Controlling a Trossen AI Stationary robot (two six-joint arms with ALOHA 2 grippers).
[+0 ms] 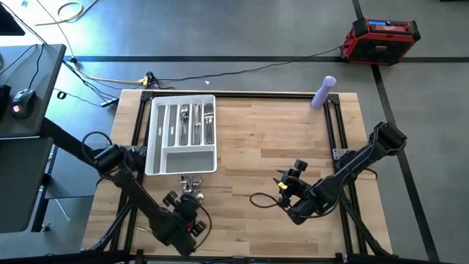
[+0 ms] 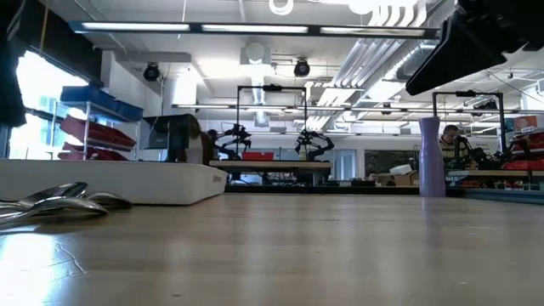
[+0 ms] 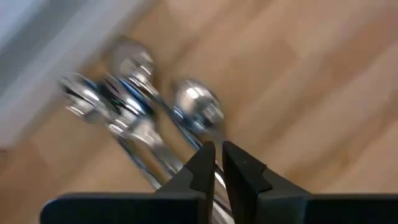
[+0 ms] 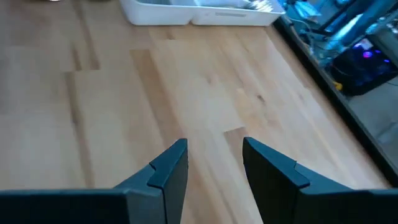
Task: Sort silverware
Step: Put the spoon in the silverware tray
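A white compartmented tray point(image 1: 157, 139) stands at the table's far left, with silverware point(image 1: 196, 123) lying in its long slots. A loose pile of silverware point(image 1: 190, 183) lies on the wood just in front of the tray; the low view shows it as spoons point(image 2: 53, 201). My left gripper point(image 3: 219, 163) slants down over this pile, its fingers drawn together to a thin slit above a spoon point(image 3: 198, 107). My right gripper point(image 4: 214, 163) hangs open over bare wood right of centre point(image 1: 287, 185), with nothing between its fingers. My left gripper comes slanting from above, its tips over the spoon's handle point(image 3: 210, 138) and lying along it. The spoon rests on the table with the pile. Whether the fingertips touch the handle I cannot tell.
A purple bottle point(image 1: 323, 92) stands upright at the far right corner. A dark loop of my right arm's own cable hangs above the wood by my right gripper. Bare wood stretches between the tray and my right arm. A red case point(image 1: 381, 40) sits on the floor beyond the table.
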